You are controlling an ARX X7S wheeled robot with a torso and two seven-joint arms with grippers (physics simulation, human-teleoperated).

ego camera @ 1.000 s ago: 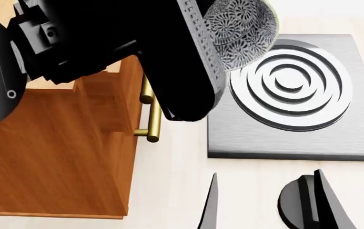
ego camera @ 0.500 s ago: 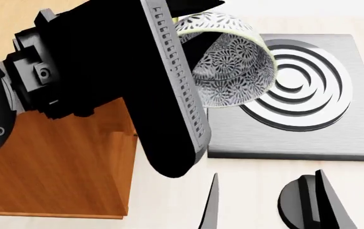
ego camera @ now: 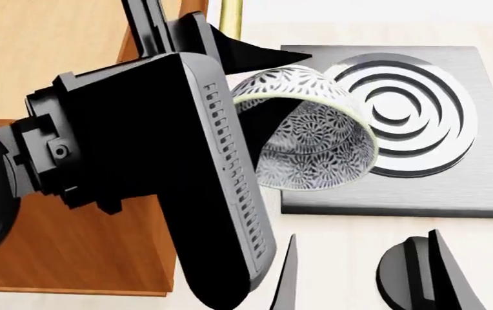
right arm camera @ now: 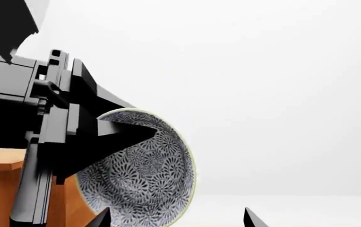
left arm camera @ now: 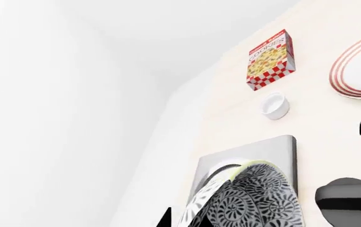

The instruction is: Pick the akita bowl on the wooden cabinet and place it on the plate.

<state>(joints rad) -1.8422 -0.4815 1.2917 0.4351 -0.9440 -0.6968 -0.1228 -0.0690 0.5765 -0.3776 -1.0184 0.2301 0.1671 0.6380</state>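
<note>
One left gripper (ego camera: 255,123) clamps the tilted, empty akita bowl (ego camera: 315,139) above the stove (ego camera: 453,187).

The left arm fills most of the head view, big black forearm running diagonally down across the frame with the grey wrist joint off at the left edge. The left gripper (ego camera: 259,97) is turned sideways and its fingers (right arm camera: 120,135) are clamped on the rim of the akita bowl (ego camera: 315,139), one finger inside and one outside, so the bowl hangs tipped on its side. The right gripper (right arm camera: 174,218) only shows as two dark finger tips spread apart, nothing between them.
</note>
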